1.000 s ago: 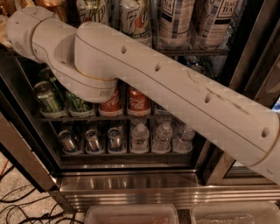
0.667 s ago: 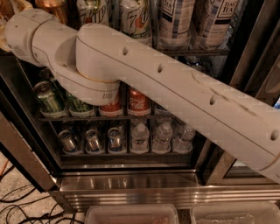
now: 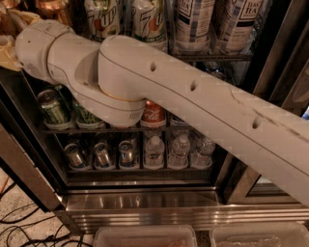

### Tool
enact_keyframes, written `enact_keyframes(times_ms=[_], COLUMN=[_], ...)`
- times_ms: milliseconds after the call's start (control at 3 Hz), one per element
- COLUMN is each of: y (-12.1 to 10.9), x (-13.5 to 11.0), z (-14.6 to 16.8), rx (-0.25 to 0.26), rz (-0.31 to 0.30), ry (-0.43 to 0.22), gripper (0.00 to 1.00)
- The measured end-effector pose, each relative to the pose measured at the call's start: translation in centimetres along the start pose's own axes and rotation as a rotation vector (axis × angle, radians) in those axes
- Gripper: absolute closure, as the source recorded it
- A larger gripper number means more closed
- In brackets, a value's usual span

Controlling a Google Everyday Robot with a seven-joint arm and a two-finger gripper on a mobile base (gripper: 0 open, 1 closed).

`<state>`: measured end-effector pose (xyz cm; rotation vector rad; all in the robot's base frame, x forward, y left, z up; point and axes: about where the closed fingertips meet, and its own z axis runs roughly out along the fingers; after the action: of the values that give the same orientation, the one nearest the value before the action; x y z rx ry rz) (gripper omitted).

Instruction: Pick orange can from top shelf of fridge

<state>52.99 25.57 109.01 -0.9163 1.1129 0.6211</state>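
Fridge (image 3: 145, 208): gripper (image 3: 10, 34) upper left, beside orange can (image 3: 50, 7).

1. I see the top shelf (image 3: 212, 57) carrying, L to R: orange can (image 3: 50, 6), two 7UP cans (image 3: 104, 17), two tall tea cans (image 3: 193, 24).
2. Mid rack (image 3: 72, 130): green cans (image 3: 50, 108) on L, red cola can (image 3: 153, 114) near ctr; my arm (image 3: 193, 96) hides the rest.
3. Btm rack (image 3: 145, 170): three small cans (image 3: 101, 155) L, three water bottles (image 3: 179, 150) R.
4. My gripper (image 3: 8, 34) sits at upper-L edge, level w/ top shelf, beside orange can.
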Motion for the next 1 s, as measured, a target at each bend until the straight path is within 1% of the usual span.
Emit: enact_keyframes(times_ms=[1000], y=[0.8], x=[0.9], z=[-3.4], rx=[-0.004], rz=[0.005], ry=[0.014], gripper=[1.0])
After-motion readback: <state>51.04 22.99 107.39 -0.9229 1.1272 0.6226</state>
